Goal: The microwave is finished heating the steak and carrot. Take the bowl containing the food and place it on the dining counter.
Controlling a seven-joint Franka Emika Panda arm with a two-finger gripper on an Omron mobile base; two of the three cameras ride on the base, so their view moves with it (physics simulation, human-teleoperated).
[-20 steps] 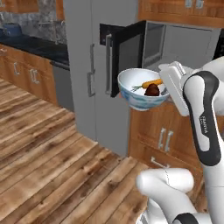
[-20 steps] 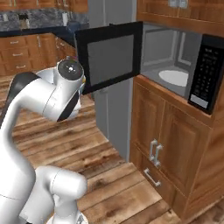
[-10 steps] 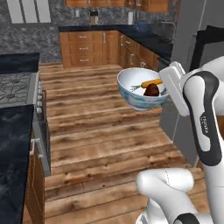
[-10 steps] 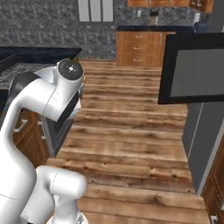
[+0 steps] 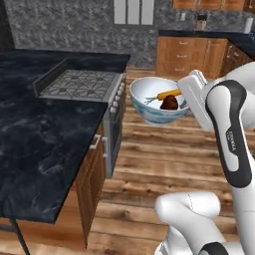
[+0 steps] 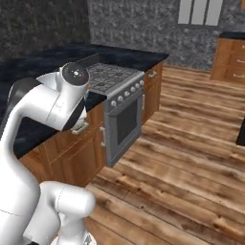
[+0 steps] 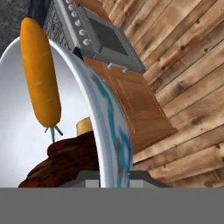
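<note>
the gripper is clamped tight on the rim of the bowl, holding it level in mid-air above the wooden floor, with the steak and the carrot lying inside. the dining counter lies to the left of the held bowl and slightly below it, beside the stove, with open air between bowl and counter edge. by the look of it, the coming move is a carry leftward over that black surface before lowering.
</note>
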